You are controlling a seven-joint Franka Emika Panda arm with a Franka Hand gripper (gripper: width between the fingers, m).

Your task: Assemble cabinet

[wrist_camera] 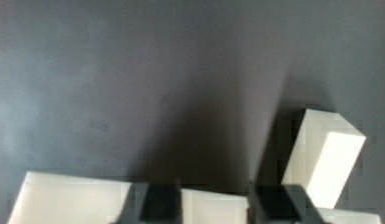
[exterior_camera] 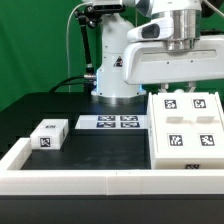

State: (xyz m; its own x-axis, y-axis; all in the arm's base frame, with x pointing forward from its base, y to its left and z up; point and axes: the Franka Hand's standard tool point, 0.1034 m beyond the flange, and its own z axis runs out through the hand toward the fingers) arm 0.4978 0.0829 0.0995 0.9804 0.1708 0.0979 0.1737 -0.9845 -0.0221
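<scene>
cabinet body [exterior_camera: 186, 128], a large white box with four square tags on its top face, lies tilted on the dark table [exterior_camera: 100, 148] at about 4 o'clock in the exterior view. its near side is just beside a long white rail [exterior_camera: 90, 182] at 6 o'clock. the arm hangs over the body's far edge, at 12 o'clock from it. in the wrist view the gripper [wrist_camera: 215, 206] has its two dark fingers [wrist_camera: 159, 205] drawn close together, with white plastic filling the gap. it looks like a pinch on the body's edge, though the contact sits at the frame's rim and is hard to read. a small tagged block [exterior_camera: 48, 134] rests well apart at 9 o'clock, and the marker board [exterior_camera: 110, 122] lies between the two, near the centre. risks, as i judge them: the grip is narrow on a wide part, so a pull could twist the body or let it slip. a push toward 6 o'clock could jam it on the rail.
</scene>
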